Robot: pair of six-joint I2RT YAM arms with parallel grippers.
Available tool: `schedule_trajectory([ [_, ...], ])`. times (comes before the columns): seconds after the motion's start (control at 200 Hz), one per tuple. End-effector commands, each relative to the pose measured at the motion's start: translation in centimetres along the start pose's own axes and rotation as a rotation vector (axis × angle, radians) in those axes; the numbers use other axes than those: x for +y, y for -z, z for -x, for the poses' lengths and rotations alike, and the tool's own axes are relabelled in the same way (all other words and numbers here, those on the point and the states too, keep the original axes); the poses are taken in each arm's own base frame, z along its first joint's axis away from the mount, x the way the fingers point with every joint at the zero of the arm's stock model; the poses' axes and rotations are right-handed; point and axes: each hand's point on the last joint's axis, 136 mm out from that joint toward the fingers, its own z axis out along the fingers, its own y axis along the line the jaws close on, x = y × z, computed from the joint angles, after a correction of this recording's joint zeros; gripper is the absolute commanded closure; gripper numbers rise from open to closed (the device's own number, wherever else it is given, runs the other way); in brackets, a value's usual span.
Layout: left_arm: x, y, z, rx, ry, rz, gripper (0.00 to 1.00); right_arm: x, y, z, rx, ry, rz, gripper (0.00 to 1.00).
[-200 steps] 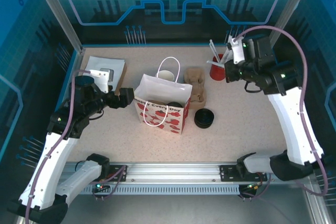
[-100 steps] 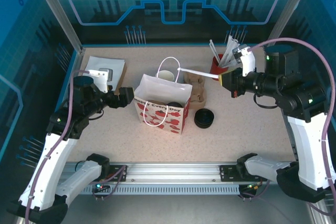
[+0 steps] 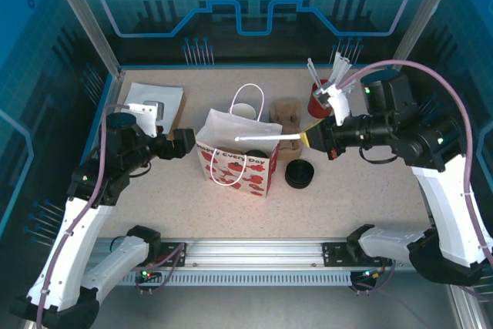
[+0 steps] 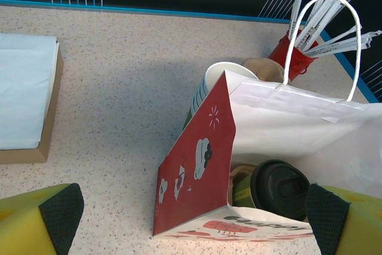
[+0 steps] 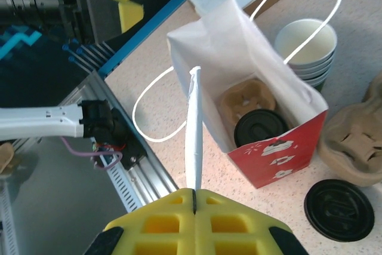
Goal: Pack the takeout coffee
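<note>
Sitting in the red-and-white paper bag (image 3: 231, 169), the black-lidded green cup (image 5: 258, 128) lies beyond the right pincer (image 5: 194, 194) (clamped on a white wrapped straw (image 5: 192, 129)); left pincer (image 3: 187, 142) gapes nearby.

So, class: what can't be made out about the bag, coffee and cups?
Takeout coffee: top view, cup wall hidden by the paper bag.
Stack of cups: left wrist view, lower part behind the bag.
Red straw holder: left wrist view, partly behind the bag's handle.
</note>
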Motion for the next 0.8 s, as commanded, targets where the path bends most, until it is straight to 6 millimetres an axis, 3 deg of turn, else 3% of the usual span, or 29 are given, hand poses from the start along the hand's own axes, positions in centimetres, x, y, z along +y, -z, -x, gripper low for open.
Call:
schedule_trajectory([
  [0.0, 0.1, 0.9, 0.6, -0.023, -0.007, 0.017, 0.01, 0.4, -0.6, -0.3, 0.047, 0.032, -0.006, 1.00],
  [0.795, 0.5, 0.3, -0.3, 0.003, -0.013, 0.023, 0.01, -0.4, -7.9, 2.2, 0.267, 0.178, -0.099, 0.99],
])
